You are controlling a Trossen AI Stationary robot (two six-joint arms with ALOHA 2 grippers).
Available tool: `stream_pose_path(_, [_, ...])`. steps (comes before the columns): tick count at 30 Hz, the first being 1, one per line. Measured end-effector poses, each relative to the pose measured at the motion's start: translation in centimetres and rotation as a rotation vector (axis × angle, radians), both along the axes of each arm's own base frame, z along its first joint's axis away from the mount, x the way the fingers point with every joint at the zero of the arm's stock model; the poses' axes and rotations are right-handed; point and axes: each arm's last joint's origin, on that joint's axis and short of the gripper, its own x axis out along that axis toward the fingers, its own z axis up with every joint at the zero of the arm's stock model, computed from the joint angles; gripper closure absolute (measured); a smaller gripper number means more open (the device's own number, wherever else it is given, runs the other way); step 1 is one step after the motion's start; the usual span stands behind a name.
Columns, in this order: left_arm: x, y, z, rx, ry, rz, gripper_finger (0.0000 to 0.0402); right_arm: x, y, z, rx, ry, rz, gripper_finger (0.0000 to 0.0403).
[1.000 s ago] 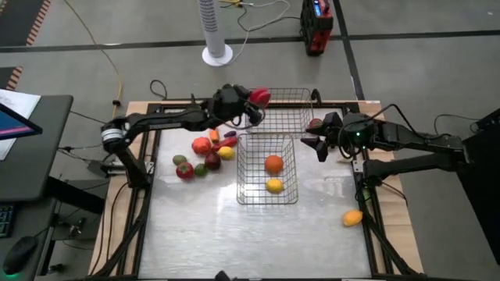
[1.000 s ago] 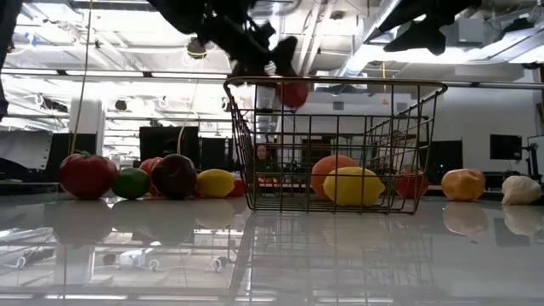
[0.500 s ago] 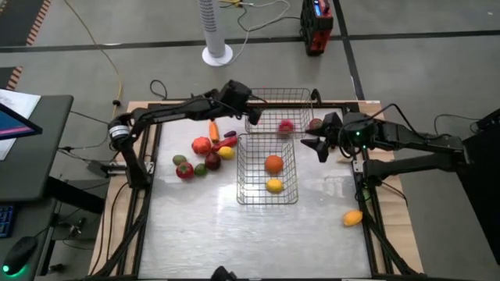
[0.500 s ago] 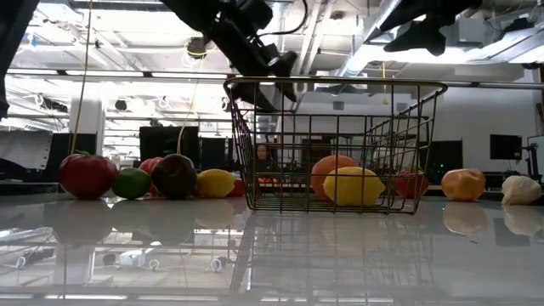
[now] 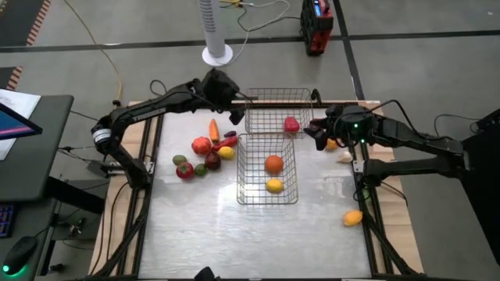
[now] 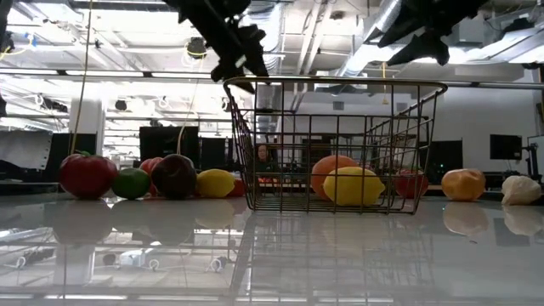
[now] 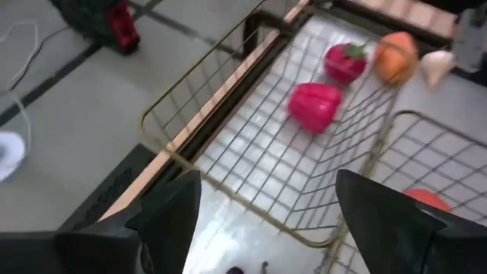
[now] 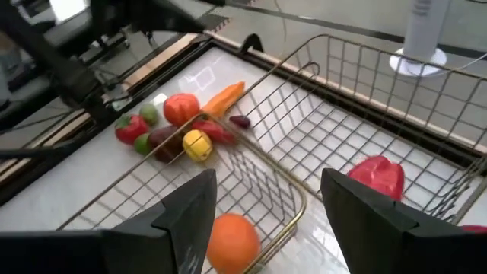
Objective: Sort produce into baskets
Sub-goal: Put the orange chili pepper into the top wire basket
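Overhead, the table (image 5: 195, 226) shows the left gripper (image 5: 234, 109) spread empty beside the far basket (image 5: 306, 95); the right gripper (image 5: 312, 134) is also spread, near the red pepper (image 7: 313, 106).

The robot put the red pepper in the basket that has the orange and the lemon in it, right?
Not quite. The red pepper is in the far basket, by itself. The orange and lemon sit in the near basket. The high view shows this, with the left end effector open beside the far basket.
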Motion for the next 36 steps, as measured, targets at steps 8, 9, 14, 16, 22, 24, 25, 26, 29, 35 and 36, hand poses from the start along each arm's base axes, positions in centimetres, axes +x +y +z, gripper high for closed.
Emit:
stream_pose_path(8, [-4.6, -1.1, -4.6, -0.080, -0.098, 0.115, 0.0132, -0.3, -0.9, 0.0, 0.013, -0.007, -0.064, 0.0137])
stream_pose_path(9, [-5.3, -1.1, -5.1, -0.091, -0.124, 0.145, 0.0134, -0.3, -1.0, 0.0, 0.014, -0.011, -0.067, 0.0137])
stream_pose_path(14, [-7.7, -0.7, -8.0, -0.200, -0.069, 0.356, 0.0139, 0.0, -1.0, -0.2, 0.022, 0.003, -0.046, 0.0137])
stream_pose_path(16, [-7.9, -0.3, -9.1, -0.249, -0.027, 0.414, 0.0139, 0.0, -1.0, -0.2, 0.023, 0.003, -0.043, 0.0137])
stream_pose_path(22, [-7.4, 0.8, -12.3, -0.363, 0.056, 0.551, 0.0132, 0.3, -1.1, -0.4, 0.027, 0.017, -0.040, 0.0137])
stream_pose_path(24, [-7.1, 1.0, -13.2, -0.385, 0.077, 0.568, 0.0125, 0.3, -1.1, -0.4, 0.028, 0.015, -0.037, 0.0137])
stream_pose_path(25, [-7.0, 1.1, -13.8, -0.396, 0.096, 0.574, 0.0121, 0.4, -1.1, -0.4, 0.031, 0.015, -0.030, 0.0137])
stream_pose_path(26, [-6.8, 1.2, -14.3, -0.403, 0.110, 0.577, 0.0117, 0.4, -1.1, -0.4, 0.032, 0.014, -0.027, 0.0137])
stream_pose_path(29, [-6.5, 1.4, -15.5, -0.413, 0.148, 0.576, 0.0110, 0.4, -1.1, -0.4, 0.034, 0.014, -0.024, 0.0137])
stream_pose_path(35, [-6.2, 1.8, -17.2, -0.410, 0.208, 0.603, 0.0109, 0.4, -1.1, -0.4, 0.034, 0.013, -0.023, 0.0137])
stream_pose_path(36, [-6.1, 1.8, -17.5, -0.414, 0.215, 0.602, 0.0109, 0.4, -1.1, -0.4, 0.035, 0.013, -0.021, 0.0137])
